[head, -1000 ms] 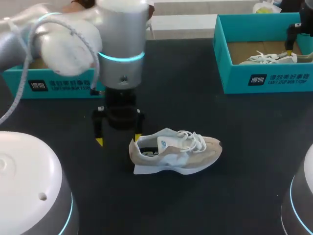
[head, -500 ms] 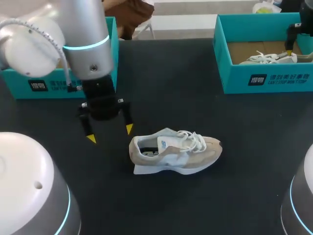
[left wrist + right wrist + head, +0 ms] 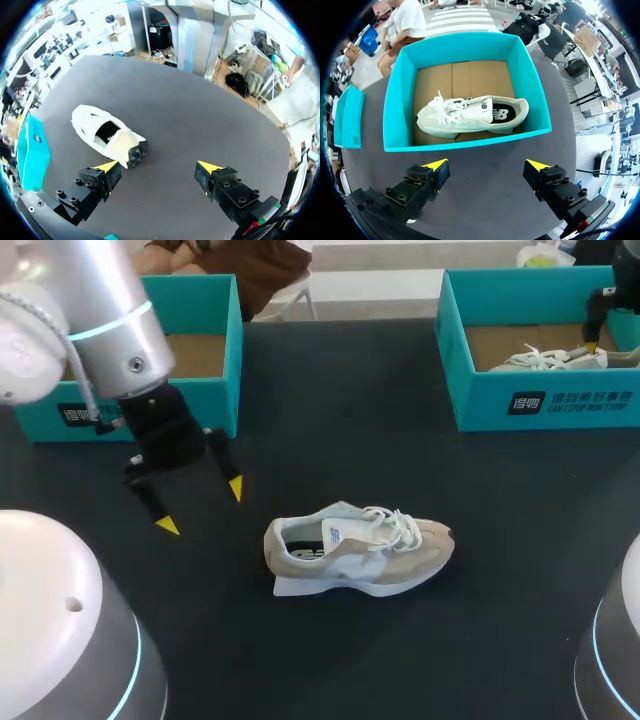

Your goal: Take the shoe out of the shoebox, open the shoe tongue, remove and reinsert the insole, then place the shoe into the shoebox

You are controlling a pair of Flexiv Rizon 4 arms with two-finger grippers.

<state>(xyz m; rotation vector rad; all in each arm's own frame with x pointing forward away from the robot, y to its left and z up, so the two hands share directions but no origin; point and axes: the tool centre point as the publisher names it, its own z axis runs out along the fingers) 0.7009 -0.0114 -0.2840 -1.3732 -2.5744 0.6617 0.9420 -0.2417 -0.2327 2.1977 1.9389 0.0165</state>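
Beige and white cloth shoe [image 3: 358, 552] sits on the black surface [image 3: 400, 440], heel end toward your left claw [image 3: 201, 507]. That claw is nearer, wide open and holding nothing.

You're at a robot lab bench. A matte black table [image 3: 400, 660] carries your left arm [image 3: 100, 310] and right arm [image 3: 618, 655], both with glowing cyan rings. Staged props lie on it: an open teal left shoebox [image 3: 225, 370], a matching right shoebox [image 3: 560, 405] and a beige sneaker [image 3: 360, 550].
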